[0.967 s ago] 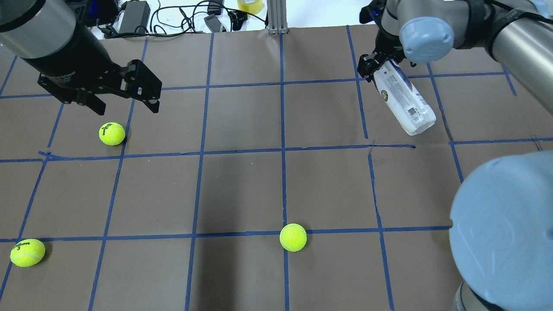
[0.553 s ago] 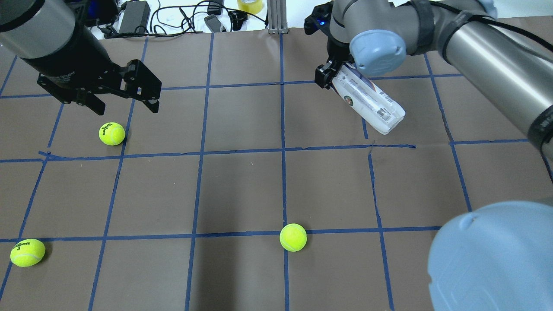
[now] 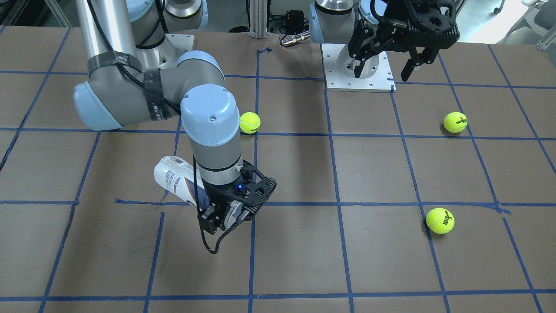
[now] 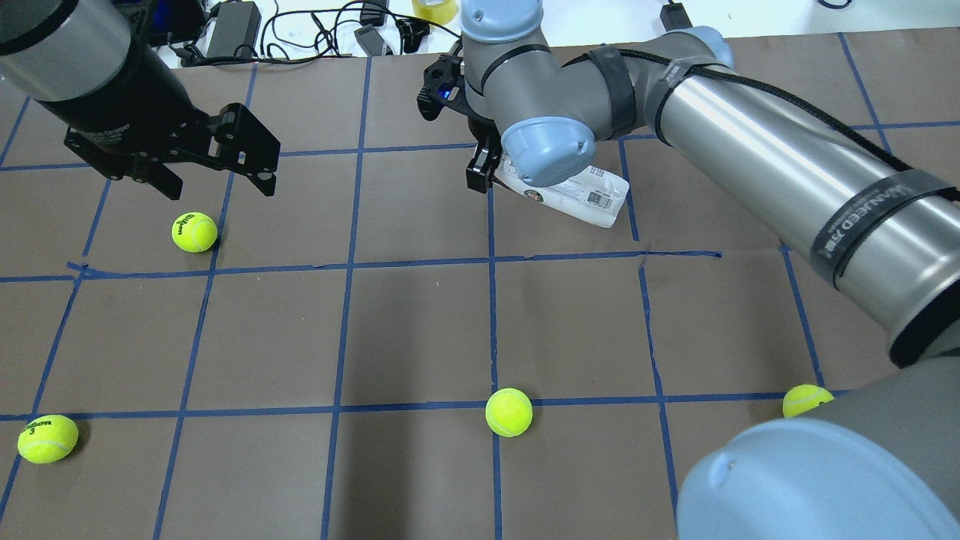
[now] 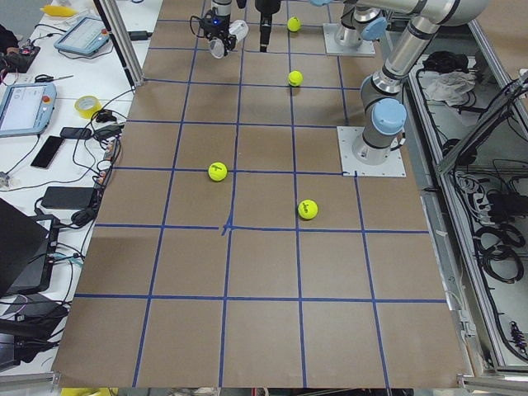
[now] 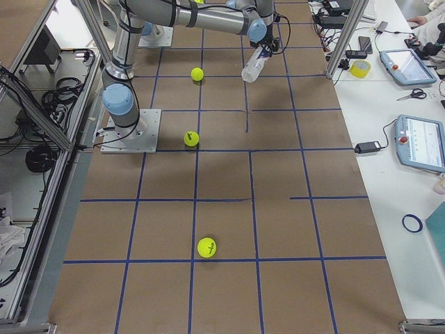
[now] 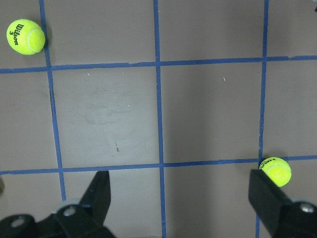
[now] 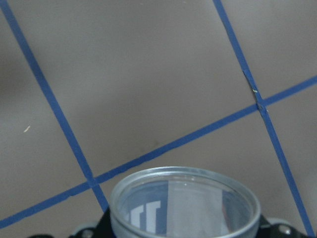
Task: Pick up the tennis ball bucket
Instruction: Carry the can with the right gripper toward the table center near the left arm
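Our right gripper (image 3: 226, 216) has its fingers (image 3: 207, 219) pinching 1 end of the tennis ball bucket (image 3: 173, 178). The bucket is clear plastic with a white and navy label, and a barcode shows on it in the overhead view (image 4: 592, 196). It hangs tilted from the right gripper (image 4: 480, 161), sloping away from the fingers toward our right, over the far middle of the brown surface (image 4: 420, 330) with its blue tape grid. In the exterior right view the bucket (image 6: 252, 69) appears clear of the surface, its free end lower than the held end. The right wrist view shows only the bucket's round rim (image 8: 185, 203) with the taped surface beyond it.

Our left gripper (image 4: 219, 187) hangs above the surface with its 2 fingers spread wide and nothing between them (image 7: 183, 198). A tennis ball (image 4: 194, 232) lies just below it on the surface. We see 3 more tennis balls on the near side: 1 at the left edge (image 4: 48, 438), 1 near the middle (image 4: 508, 412), and 1 partly hidden by our right arm (image 4: 802, 400).
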{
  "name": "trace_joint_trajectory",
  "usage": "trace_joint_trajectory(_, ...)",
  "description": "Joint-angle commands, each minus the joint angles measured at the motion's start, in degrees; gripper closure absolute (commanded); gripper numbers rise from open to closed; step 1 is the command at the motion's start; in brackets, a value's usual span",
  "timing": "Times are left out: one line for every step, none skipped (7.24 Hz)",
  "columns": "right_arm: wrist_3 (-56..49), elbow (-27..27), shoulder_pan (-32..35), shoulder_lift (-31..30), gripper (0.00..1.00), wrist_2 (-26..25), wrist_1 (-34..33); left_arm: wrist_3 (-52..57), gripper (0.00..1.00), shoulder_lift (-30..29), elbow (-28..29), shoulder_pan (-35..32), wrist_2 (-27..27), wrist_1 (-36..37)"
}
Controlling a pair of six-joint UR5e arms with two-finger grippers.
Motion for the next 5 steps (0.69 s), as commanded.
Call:
trace_joint_trajectory(-8.29, 3.05, 5.15, 1.43, 0.43, 0.04, -4.24, 0.0, 0.0, -0.09, 0.0, 0.0, -0.08, 0.17)
trace_joint_trajectory(-9.09, 5.86, 5.69, 1.96, 0.43, 0.65, -9.14, 0.09, 0.0, -0.09, 0.0, 0.0, -0.43, 0.18)
trace_joint_trajectory(-13.62, 7.54, 6.3, 2.49, 0.43, 1.96, -12.76, 0.26, 0.0, -0.26, 0.0, 0.0, -0.69, 0.26)
trace_joint_trajectory(-18.02, 7.47, 6.31, 3.19, 0.42, 3.62, -14.45, 0.35, 0.0, -0.44, -0.09, 0.09, -1.04, 0.7)
trace_joint_trajectory(-17.28, 7.38, 6.31, 4.5, 0.4, 5.12, -14.81, 0.27, 0.0, -0.44, -0.09, 0.09, -1.13, 0.27)
